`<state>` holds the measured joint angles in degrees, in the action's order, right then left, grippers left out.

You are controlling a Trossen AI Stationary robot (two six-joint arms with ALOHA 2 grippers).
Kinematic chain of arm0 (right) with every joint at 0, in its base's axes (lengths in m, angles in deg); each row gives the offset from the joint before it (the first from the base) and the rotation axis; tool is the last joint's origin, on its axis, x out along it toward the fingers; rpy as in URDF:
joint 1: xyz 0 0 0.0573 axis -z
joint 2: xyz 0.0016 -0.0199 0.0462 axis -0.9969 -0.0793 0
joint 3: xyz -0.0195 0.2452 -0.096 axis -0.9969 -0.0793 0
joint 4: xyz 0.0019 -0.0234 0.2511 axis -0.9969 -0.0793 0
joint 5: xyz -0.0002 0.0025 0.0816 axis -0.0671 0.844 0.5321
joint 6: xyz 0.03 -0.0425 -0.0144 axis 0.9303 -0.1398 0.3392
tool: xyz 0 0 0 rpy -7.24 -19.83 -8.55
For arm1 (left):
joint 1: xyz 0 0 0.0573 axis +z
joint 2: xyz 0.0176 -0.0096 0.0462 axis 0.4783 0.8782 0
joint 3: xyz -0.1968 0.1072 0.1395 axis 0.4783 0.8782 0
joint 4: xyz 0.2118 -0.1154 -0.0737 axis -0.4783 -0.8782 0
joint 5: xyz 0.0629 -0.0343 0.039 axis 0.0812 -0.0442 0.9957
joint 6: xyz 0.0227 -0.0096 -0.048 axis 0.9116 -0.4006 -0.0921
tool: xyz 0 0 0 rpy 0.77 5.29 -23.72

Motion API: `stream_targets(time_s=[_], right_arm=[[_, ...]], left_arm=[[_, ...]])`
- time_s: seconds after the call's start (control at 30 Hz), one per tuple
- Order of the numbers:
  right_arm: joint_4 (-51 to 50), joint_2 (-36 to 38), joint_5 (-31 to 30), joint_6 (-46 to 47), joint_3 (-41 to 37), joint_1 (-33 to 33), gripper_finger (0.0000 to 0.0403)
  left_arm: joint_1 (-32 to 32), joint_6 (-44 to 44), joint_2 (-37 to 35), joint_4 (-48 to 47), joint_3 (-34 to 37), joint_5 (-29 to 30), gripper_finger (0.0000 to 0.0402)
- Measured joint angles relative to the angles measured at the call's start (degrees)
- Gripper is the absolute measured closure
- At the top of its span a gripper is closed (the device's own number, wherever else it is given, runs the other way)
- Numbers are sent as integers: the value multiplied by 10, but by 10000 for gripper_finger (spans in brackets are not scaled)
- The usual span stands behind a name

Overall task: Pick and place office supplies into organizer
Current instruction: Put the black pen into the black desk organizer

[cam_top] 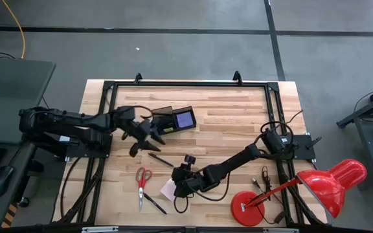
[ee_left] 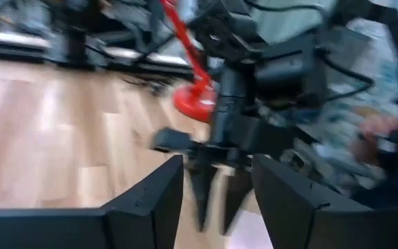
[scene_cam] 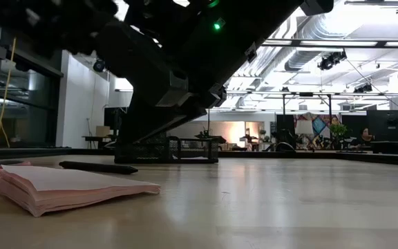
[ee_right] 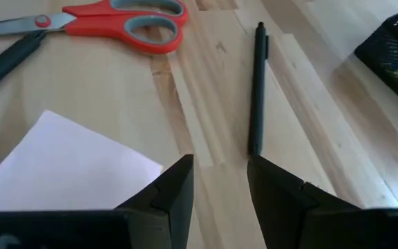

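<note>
My left gripper [cam_top: 146, 142] is open above the table, just near-left of the black organizer [cam_top: 172, 120], which holds a purple pad [cam_top: 185, 118]. My right gripper [cam_top: 176, 181] is open low over the wood, beside the pink sticky pad [ee_right: 61, 162], which lies flat. A black pen [ee_right: 256, 90] lies just ahead of my right fingertips [ee_right: 220, 181], which do not touch it. Red-handled scissors [ee_right: 119, 19] lie flat farther left, with a second pen [ee_right: 5, 59] by their blades. In the left wrist view, my left gripper [ee_left: 218, 200] has nothing between its fingers.
A red desk lamp stands at the table's near right, with its round base [cam_top: 247, 208] and its shade [cam_top: 335, 182]. Cables [cam_top: 264, 181] lie near the right arm's base. A black frame [cam_top: 186, 84] runs along the table's edges. Bare wood lies to the right of the organizer.
</note>
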<state>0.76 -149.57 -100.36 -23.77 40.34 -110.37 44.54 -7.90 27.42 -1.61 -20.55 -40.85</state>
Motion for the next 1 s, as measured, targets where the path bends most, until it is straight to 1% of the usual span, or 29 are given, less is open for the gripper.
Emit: stream_targets(time_s=[0.1, 0.2, 0.3, 0.4, 0.5, 0.6, 0.63, 0.77, 1.0], right_arm=[[15, -1, 0, -7, 0, 0, 274], [50, -1, 0, -40, 0, 1, 274], [61, -1, 1, -55, 0, 6, 274], [65, -4, 1, -55, 0, 15, 274], [77, -20, 2, -55, 0, 28, 275], [97, -42, 25, -56, 0, 44, 275], [98, -48, 36, -56, 0, 49, 275], [105, -57, 42, -55, 0, 60, 275], [105, -60, 43, -55, 0, 59, 275]], left_arm=[[-8, -8, -49, 40, 58, 56, 252], [-23, -7, -99, 42, 103, 98, 257], [-41, 4, -151, 58, 139, 102, 262], [-63, 44, -196, 52, 173, 102, 264], [-81, 52, -236, 77, 204, 110, 264], [-90, 48, -269, 71, 211, 114, 264], [-91, 51, -277, 66, 212, 109, 264], [-107, 96, -299, 38, 211, 76, 264], [-119, 98, -301, 31, 211, 101, 264]])
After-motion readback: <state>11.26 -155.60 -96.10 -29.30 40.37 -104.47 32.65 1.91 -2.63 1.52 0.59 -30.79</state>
